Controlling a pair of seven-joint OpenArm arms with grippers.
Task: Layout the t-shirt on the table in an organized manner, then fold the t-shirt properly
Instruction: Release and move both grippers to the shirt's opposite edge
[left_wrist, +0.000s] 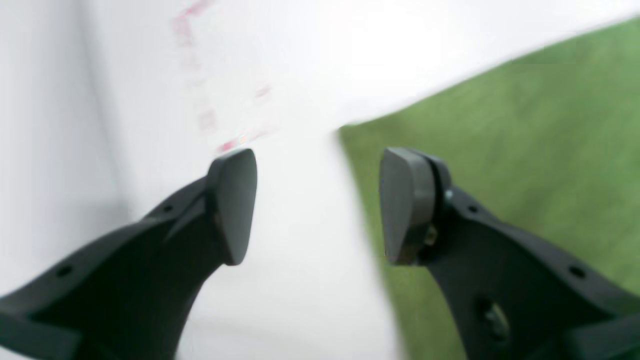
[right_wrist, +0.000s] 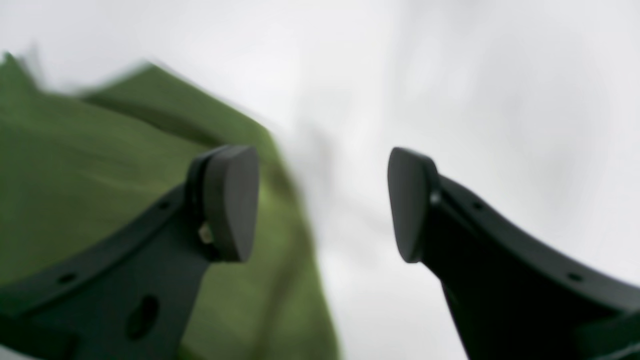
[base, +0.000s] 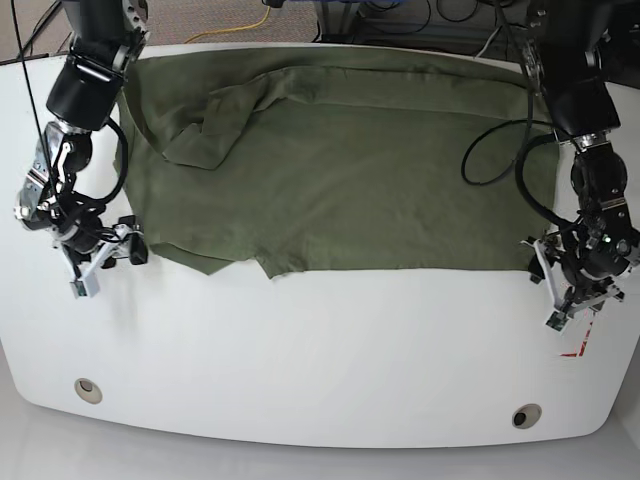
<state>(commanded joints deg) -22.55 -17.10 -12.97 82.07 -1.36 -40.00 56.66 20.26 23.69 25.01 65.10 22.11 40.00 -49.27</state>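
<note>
T-shirt (base: 340, 180), olive green, lies spread across the far half of the white surface (base: 320, 360), mostly flat through the body, with a bunched, folded-over area toward its far corner on the right arm's side and a small uneven flap along its near hem. The right gripper (base: 105, 257) hangs just off the shirt's near corner on that side; in the right wrist view its jaws stand wide apart with nothing between them, green cloth lying behind one pad (right_wrist: 231, 202) and bare white behind the other. The left gripper (base: 578, 297) sits just beyond the shirt's opposite near corner, close to a red tape mark (base: 577, 349); its jaws are likewise spread and empty, straddling the cloth's edge. Nearer than the shirt, two round grommet holes (base: 88, 388) sit close to the surface's front edge.
</note>
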